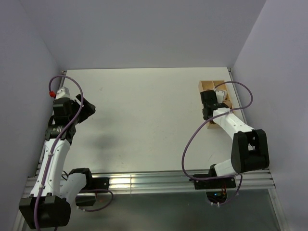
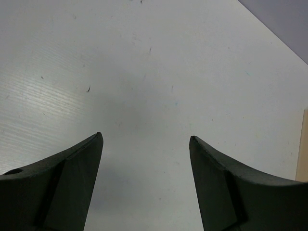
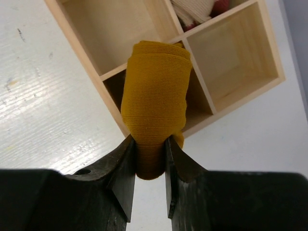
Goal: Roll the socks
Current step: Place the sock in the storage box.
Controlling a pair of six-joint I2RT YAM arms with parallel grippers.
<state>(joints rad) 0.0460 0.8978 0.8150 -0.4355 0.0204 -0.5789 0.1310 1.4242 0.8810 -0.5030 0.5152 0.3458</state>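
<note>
My right gripper (image 3: 149, 140) is shut on a rolled mustard-orange sock (image 3: 155, 96) and holds it over the near compartments of a wooden divided box (image 3: 86, 55). In the top view the right gripper (image 1: 208, 111) covers the sock above the box (image 1: 206, 85) at the table's right side. My left gripper (image 2: 144, 137) is open and empty above bare table; it sits at the far left in the top view (image 1: 88, 108). The tan-brown sock is not in view.
A cream-white bundle with something red beside it (image 3: 195, 10) lies in the box's far compartment. The right wall stands close behind the box. A purple cable (image 1: 192, 139) loops from the right arm over the table.
</note>
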